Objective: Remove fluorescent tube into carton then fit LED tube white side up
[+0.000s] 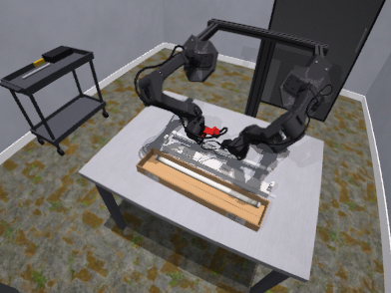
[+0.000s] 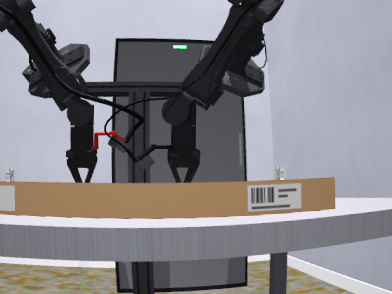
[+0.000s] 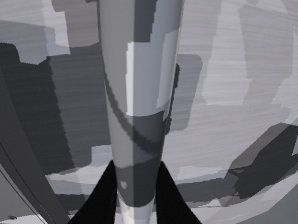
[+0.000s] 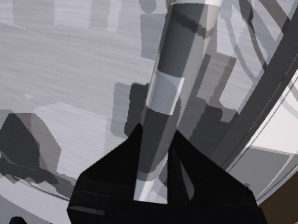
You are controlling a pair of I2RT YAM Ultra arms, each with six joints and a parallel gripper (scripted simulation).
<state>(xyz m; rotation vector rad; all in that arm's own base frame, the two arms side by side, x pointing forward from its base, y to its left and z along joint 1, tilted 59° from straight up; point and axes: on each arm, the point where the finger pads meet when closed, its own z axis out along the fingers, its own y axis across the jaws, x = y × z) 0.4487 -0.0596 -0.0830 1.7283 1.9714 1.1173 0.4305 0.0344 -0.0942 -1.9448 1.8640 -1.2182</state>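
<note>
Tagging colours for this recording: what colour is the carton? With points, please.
Plain brown (image 1: 198,193) (image 2: 150,200); clearest in the exterior view.

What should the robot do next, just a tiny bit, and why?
I'd lift the LED tube gently and level: the left hand and right hand both grip it, and it looks low beside the fixture, outside its lampholders. The other tube already lies in the carton.
</note>
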